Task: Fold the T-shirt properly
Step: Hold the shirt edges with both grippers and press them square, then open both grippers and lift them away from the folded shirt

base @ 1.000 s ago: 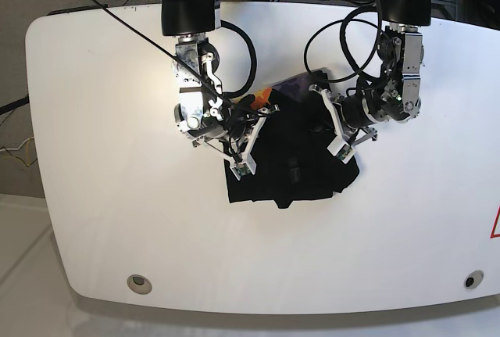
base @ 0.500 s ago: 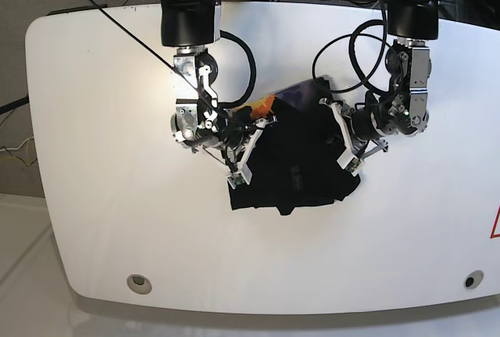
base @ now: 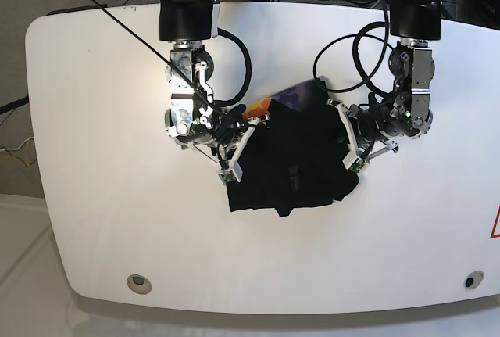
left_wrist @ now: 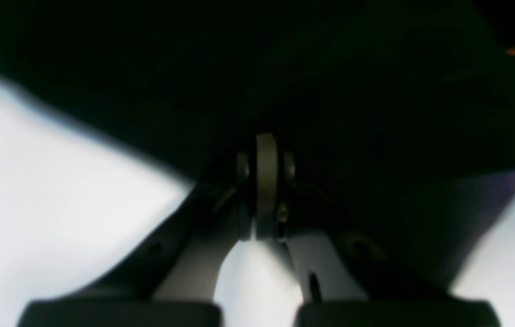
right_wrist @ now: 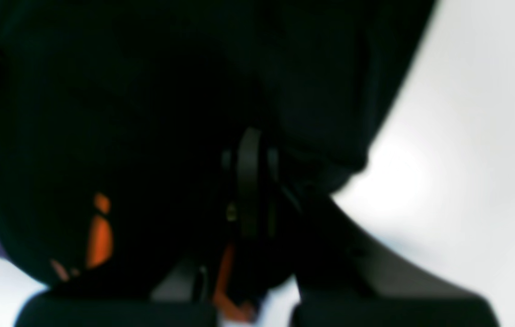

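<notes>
Base view showed the large black short-sleeved cloth T-shirt point(base: 293, 169) lying bunched into a rough, compact block near the middle of the white rounded table point(base: 101, 196), with a small orange-yellow print point(base: 258, 105) and a purplish patch point(base: 301, 91) peeking out at its far edge. The right gripper point(base: 226, 174) stood at one side edge of the cloth and the left gripper point(base: 348, 166) at the opposite edge, so the two arms flanked the bundle, probably to keep both sides under even control while a fold was carried across. In the right wrist view the jaws were pressed together with black fabric crowding round them, and orange print showed just beside them; the left wrist view gave the same closed jaws against dark cloth. Both tools were clenched, seemingly on cloth at each edge, though blur and darkness hid the contact. I judged the fold partly made, the shape still uneven.
</notes>
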Robot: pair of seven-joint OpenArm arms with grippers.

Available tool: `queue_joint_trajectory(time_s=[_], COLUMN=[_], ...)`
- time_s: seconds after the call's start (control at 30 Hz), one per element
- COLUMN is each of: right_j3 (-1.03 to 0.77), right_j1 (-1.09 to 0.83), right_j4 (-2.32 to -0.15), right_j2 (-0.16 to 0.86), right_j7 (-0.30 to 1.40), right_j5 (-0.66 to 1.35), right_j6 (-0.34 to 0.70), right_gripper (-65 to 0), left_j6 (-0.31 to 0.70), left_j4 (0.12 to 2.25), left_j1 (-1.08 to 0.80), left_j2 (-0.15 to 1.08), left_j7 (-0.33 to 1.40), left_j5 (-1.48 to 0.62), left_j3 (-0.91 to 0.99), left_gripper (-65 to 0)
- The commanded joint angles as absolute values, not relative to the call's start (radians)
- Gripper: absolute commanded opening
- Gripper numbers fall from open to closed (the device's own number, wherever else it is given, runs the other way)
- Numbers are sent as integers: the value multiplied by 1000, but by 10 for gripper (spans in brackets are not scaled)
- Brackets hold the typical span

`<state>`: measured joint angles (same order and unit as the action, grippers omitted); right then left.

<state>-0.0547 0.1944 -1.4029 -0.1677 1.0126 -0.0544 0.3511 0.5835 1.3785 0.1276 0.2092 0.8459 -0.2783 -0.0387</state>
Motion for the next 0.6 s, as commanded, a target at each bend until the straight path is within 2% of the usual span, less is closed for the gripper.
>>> queue_joint_trajectory(time_s=[0.0, 0.57], right_j3=[-59, -59], right_j1=[188, 117], right_j4=[-1495, -1773], right_j2=[-157, -157], right_j7=[1043, 1078], right_j5=[-97, -96], right_j6=[332, 340], right_gripper=[-650, -650], left_j6=[582, 582], left_j4=[1448, 1713], left_j1=[139, 130], left_j2=[219, 219], left_j7=[832, 872], left_j5=[-286, -288], left_j3=[-33, 163], left_gripper=[-650, -650])
